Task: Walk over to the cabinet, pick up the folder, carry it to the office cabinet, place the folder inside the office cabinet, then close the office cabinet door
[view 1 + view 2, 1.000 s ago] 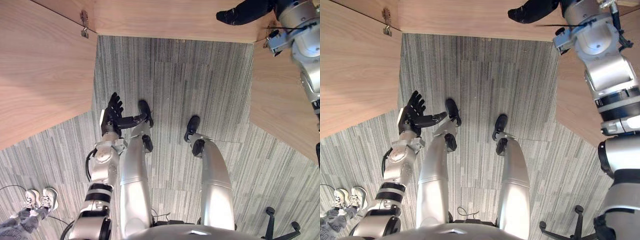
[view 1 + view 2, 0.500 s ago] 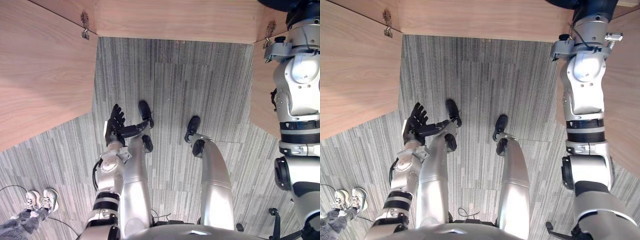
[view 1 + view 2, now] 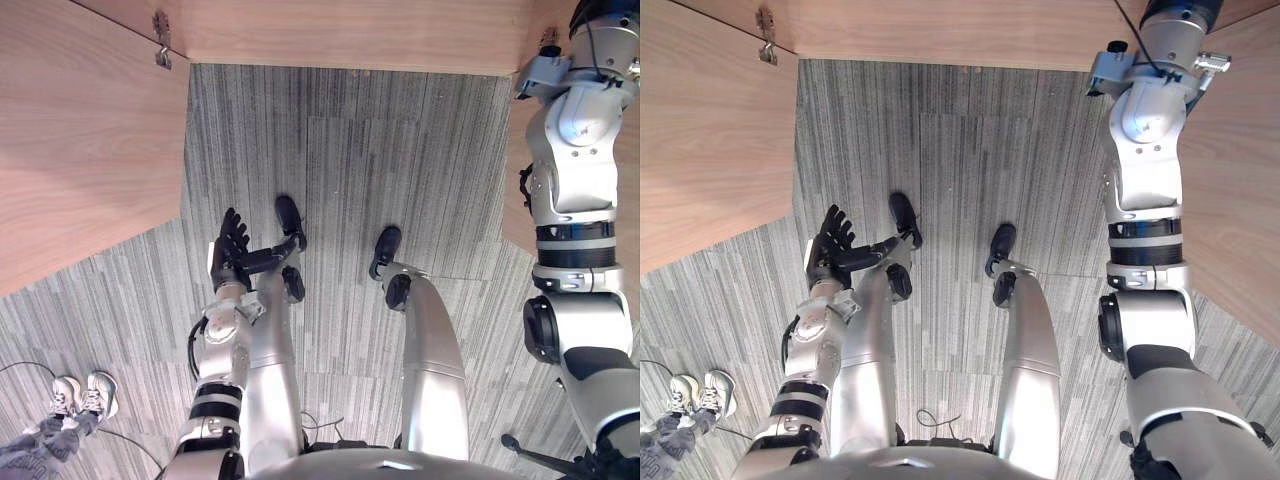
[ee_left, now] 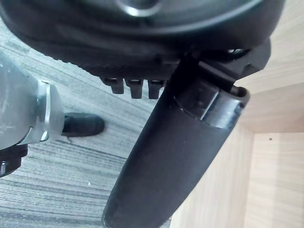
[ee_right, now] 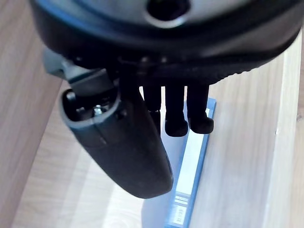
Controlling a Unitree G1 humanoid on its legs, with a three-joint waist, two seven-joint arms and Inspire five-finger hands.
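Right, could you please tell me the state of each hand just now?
Left hand: open, holding nothing.
Right hand: closing, just by the blue folder, not gripping it.

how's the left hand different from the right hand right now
The left hand hangs low over the grey carpet; the right hand is raised inside the wooden cabinet. The left hand has nothing near it, its fingers straight and spread; the right hand is right at the blue folder in the cabinet, though whether it grips is unclear. Both are dark hands.
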